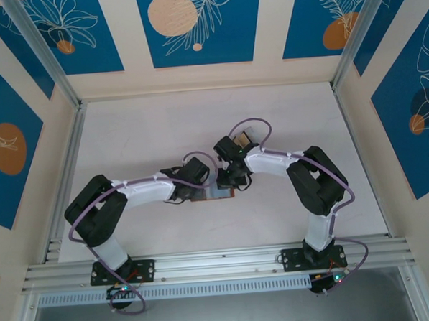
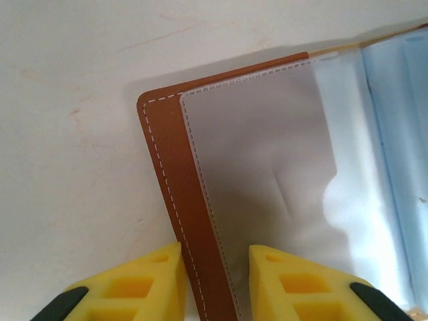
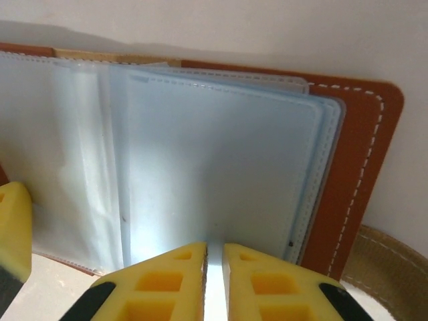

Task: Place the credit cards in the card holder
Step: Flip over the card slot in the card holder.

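Card holder lies open and flat on the white table, its reddish-brown cover facing down and its clear sleeves facing up. Both arms meet over the card holder, one at each end of it. The left gripper is at the holder's left end. Its yellow fingers stand a moderate gap apart, straddling the stitched brown border and the edge of the first sleeve, and I cannot tell whether they press on it. The right gripper is at the opposite end of the holder. Its fingers are drawn almost together, and a thin pale strip of table shows between them, with no sleeve pinched. One finger of the left gripper shows at the holder's far side in the right wrist view. A thin tan edge peeks out along the holder's rim above the sleeves. A tan thing with a curved rim lies just beside the holder's rounded corner, and what it is I cannot say.
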{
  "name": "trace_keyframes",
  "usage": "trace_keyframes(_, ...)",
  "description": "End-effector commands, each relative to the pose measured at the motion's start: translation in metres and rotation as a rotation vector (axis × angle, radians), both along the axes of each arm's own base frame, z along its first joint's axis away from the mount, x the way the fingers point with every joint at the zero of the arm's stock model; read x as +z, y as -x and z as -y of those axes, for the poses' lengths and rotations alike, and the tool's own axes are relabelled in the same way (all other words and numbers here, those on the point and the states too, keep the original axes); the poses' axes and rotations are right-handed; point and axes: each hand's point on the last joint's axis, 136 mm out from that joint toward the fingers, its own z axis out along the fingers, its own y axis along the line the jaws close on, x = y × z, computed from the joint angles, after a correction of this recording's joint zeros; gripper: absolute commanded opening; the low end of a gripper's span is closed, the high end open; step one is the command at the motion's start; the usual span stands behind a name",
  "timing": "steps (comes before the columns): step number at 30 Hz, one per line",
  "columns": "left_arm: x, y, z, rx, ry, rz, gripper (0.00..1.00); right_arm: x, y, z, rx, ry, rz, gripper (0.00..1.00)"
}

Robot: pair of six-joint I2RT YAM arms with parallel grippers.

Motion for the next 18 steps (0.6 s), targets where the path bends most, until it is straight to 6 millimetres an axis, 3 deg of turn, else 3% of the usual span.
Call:
trace_keyframes(1, -0.030, 0.025, -0.011, -0.013, -0.052, -0.084, 0.27, 0.017, -0.002, 0.005, 0.021, -0.007, -0.001, 0.21)
trace_keyframes(5, -0.036, 0.029, -0.001, -0.034, -0.025, -0.097, 0.26, 0.048, -0.026, -0.002, 0.037, -0.042, 0.074, 0.31)
trace_keyframes(8, -0.038, 0.031, 0.003, -0.033, -0.010, -0.104, 0.25, 0.073, -0.049, 0.008, 0.009, -0.033, 0.148, 0.33)
trace_keyframes(13, -0.038, 0.033, 0.005, -0.027, 0.002, -0.105, 0.25, 0.102, -0.090, 0.053, -0.064, 0.115, 0.268, 0.31)
trace_keyframes(18, -0.041, 0.034, 0.006, -0.022, 0.012, -0.114, 0.25, 0.111, -0.122, 0.099, -0.164, 0.205, 0.299, 0.30)
